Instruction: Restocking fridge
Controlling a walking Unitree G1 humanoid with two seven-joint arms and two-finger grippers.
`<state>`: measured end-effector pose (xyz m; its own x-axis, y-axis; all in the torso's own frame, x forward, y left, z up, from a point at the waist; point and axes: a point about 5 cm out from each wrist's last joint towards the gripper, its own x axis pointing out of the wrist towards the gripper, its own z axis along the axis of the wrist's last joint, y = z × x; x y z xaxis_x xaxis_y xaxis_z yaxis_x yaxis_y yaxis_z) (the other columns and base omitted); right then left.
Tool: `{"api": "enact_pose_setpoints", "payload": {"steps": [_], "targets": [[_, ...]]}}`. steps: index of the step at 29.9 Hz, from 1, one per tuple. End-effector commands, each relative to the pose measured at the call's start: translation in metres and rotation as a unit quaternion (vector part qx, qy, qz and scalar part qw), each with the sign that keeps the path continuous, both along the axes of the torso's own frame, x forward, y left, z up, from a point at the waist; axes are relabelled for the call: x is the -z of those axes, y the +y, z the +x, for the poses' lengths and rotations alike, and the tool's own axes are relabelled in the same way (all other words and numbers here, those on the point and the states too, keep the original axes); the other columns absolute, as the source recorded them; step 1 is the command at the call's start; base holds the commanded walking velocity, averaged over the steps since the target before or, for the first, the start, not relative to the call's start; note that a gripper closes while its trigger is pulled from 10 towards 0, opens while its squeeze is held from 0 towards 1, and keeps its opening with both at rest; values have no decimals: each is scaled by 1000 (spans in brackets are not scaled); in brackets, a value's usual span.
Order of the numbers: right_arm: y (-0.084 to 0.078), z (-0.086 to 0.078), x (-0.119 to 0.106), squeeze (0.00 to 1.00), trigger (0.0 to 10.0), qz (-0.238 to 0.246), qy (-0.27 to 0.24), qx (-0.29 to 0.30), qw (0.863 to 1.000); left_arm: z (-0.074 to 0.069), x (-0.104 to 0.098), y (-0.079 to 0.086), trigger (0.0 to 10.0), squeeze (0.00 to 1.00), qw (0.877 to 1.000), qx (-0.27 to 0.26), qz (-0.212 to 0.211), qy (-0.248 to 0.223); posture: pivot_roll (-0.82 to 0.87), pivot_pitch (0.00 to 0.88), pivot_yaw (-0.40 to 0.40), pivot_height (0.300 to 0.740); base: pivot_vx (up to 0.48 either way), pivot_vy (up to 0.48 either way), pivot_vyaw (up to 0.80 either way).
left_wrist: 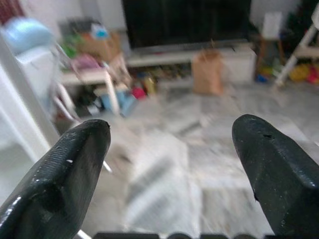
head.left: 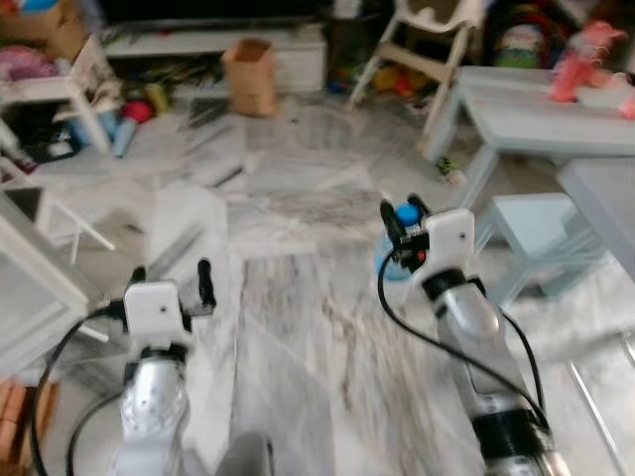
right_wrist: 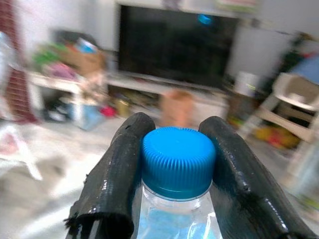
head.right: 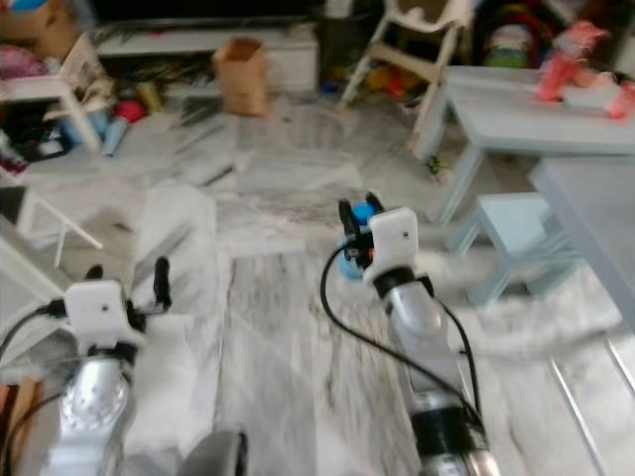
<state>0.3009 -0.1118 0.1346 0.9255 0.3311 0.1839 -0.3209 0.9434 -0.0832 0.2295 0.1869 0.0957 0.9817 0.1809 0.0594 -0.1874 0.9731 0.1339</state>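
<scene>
I count one bottle (right_wrist: 177, 199), and my right gripper (head.left: 403, 220) pinches it just under its blue cap (right_wrist: 178, 160). The two black fingers (right_wrist: 117, 174) press on both sides of the neck. The bottle stands upright, its long axis is vertical and the cap points up. It hangs in the air in front of the robot, above the marble floor (head.left: 298, 327). The body is clear plastic with a pale blue label, but the picture is blurred and I cannot read any writing or brand on it.

My left gripper (head.left: 171, 280) is spread wide and holds nothing; its two fingertips (left_wrist: 75, 164) are well apart.

Further away I see one brown paper bag (head.left: 250, 75) on the floor, one dark television screen (right_wrist: 174, 45), and two pale blue tables (head.left: 536, 119) on the right.
</scene>
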Motion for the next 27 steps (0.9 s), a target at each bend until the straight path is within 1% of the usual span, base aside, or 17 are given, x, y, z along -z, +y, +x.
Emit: {"api": "enact_pose_setpoints", "payload": {"steps": [1,3,6,7,12,14,17,19,22,24,26,27], "targets": [[-4,2,-4,0,10000,-3,-10,4,1000,2,-1,-7,10000,0,1000,18,4,-3,182,45,-52,740,0,0,800],[-5,2,-3,0,10000,-2,-10,11,1000,5,-2,-7,10000,0,1000,24,8,-3,171,43,-29,740,0,0,800],[-6,1,-2,0,10000,-2,-10,15,1000,7,-1,-6,10000,0,1000,27,9,-1,166,41,-22,740,0,0,800],[-7,0,0,0,10000,0,-8,21,1000,9,1,-5,10000,0,1000,30,9,3,150,36,-3,740,0,0,800],[-7,0,6,0,10000,10,2,32,999,13,6,-6,10000,0,999,36,6,11,137,30,8,740,0,0,800],[-4,1,7,0,10000,14,5,31,999,17,7,-3,10000,0,999,34,9,13,132,23,10,740,0,0,800],[-3,2,1,0,10000,12,-8,29,999,21,0,2,10000,0,999,34,15,1,135,24,11,740,0,0,800],[-4,3,0,0,10000,9,-11,31,999,21,-1,3,10000,0,999,35,14,0,136,27,13,740,0,0,800],[-6,5,0,0,10000,5,-9,37,999,20,-2,2,10000,0,999,36,12,0,134,28,19,740,0,0,0],[-13,8,-1,0,10000,-1,-11,60,998,18,2,-8,10000,0,999,49,6,5,126,24,35,740,0,0,0],[-15,9,0,0,10000,-3,-11,65,998,18,3,-10,10000,0,999,54,5,7,120,22,43,740,0,0,0],[-18,8,0,0,10000,-5,-13,78,997,19,4,-16,10000,0,998,67,4,8,110,19,57,740,0,0,0]]}}
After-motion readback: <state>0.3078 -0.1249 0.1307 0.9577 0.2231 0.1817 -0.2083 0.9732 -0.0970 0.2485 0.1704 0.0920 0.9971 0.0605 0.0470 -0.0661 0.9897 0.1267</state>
